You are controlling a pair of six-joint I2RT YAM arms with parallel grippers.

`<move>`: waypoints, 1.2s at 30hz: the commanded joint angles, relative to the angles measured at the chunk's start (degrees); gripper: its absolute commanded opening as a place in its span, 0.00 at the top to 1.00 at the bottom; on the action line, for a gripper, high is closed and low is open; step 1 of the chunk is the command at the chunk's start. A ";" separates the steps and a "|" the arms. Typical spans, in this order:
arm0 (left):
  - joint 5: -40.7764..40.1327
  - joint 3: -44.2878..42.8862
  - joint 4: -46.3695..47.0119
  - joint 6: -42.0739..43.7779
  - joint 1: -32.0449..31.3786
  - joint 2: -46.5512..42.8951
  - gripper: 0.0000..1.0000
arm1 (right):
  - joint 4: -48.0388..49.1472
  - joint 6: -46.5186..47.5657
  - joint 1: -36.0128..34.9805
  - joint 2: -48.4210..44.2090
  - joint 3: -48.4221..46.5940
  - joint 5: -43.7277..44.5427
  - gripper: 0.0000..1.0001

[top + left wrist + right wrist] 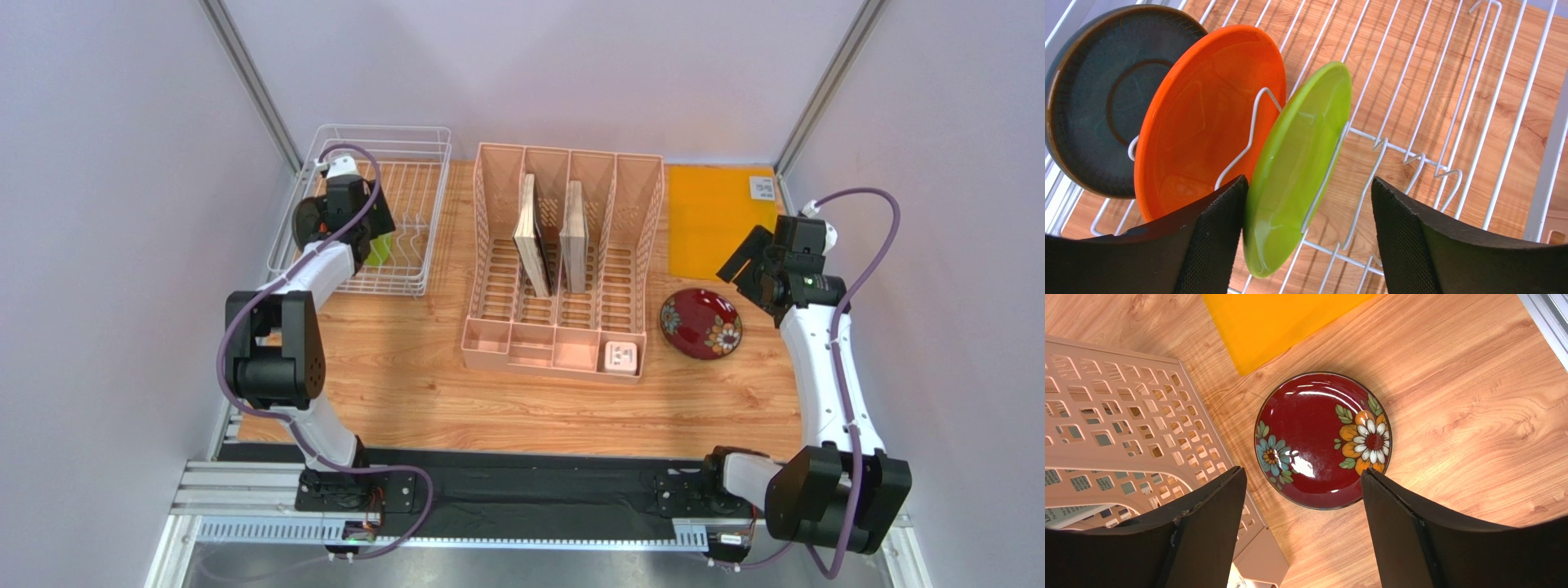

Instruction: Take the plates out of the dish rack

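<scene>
I see left end effector [1308, 202] wide over lime green plate [1296, 165] in dish rack [1549, 165], far-left worktop [405, 380] corner; right end effector [1303, 478] wide above dark red plate [1324, 438], right edge.

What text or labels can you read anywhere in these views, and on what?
White label on the orange mat: print too small to read.
White card in a front compartment of the pink organiser: marks blurred, unreadable.
No other text visible; nothing legible to quote.
</scene>
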State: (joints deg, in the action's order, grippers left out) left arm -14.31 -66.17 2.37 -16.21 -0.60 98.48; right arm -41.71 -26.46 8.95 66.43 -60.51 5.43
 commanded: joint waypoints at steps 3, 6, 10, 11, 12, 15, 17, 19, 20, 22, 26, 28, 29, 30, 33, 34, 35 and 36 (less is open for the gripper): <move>-0.72 -0.54 1.06 -1.54 0.25 -0.91 0.23 | 1.20 1.06 0.01 0.89 -1.89 -0.77 0.26; -0.02 0.69 1.50 -2.07 0.25 -1.62 0.31 | 1.46 1.06 0.01 1.33 -1.72 -0.95 0.26; 0.95 2.01 1.67 -2.25 0.25 -1.88 0.40 | 1.29 1.06 0.01 1.51 -1.54 -1.04 0.26; 1.21 2.36 1.41 -2.25 0.25 -2.06 0.44 | 1.46 1.14 0.01 1.42 -1.37 -0.95 0.26; 1.38 2.36 1.32 -2.25 0.25 -2.41 0.56 | 1.46 1.15 0.01 1.33 -1.36 -0.95 0.26; 1.47 3.59 1.32 -2.60 0.25 -3.90 0.58 | 1.72 1.23 0.01 1.50 -1.01 -0.69 0.26; 1.39 4.12 0.97 -2.25 0.34 -4.69 0.58 | 1.72 1.15 0.01 1.59 -0.93 -0.86 0.26; 0.95 4.38 0.97 -2.08 0.25 -6.01 0.61 | 1.99 1.23 0.01 1.68 -0.49 -0.86 0.26; 0.77 4.38 0.62 -1.81 0.25 -6.71 0.70 | 2.34 1.23 0.01 1.68 -0.40 -0.86 0.26; 0.77 3.95 -0.44 -1.46 0.25 -7.51 0.73 | 2.51 1.41 0.01 1.86 -0.13 -1.04 0.26; -0.81 4.65 0.09 -1.02 0.25 -10.14 0.73 | 2.43 1.41 0.01 2.03 0.13 -1.56 0.26; -2.21 4.65 0.35 -0.49 0.25 -10.67 0.80 | 2.43 1.58 0.01 1.94 0.30 -1.65 0.26; -2.48 4.47 0.09 0.12 0.25 -10.76 0.83 | 2.43 1.67 0.01 1.86 0.31 -1.74 0.26; -2.66 4.21 0.00 0.38 0.25 -10.76 0.88 | 2.43 1.76 0.01 1.77 0.22 -2.00 0.26; -2.92 4.21 -0.26 0.82 0.25 -11.02 1.00 | 2.43 1.85 0.01 1.68 0.22 -2.27 0.27; -3.01 4.12 -0.44 0.91 0.25 -11.55 1.00 | 2.25 1.94 0.01 1.59 0.22 -2.18 0.26; -3.01 4.38 -0.44 1.09 0.25 -12.07 1.00 | 2.34 1.85 0.01 1.42 0.30 -2.18 0.26; -3.53 4.99 0.52 1.87 0.25 -12.78 1.00 | 2.25 1.85 0.01 1.33 0.39 -2.18 0.26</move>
State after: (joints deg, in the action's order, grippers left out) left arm -17.89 -61.52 0.60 -15.86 -0.01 89.67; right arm -41.30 -25.58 8.95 68.40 -59.99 3.92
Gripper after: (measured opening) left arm 0.041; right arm 0.737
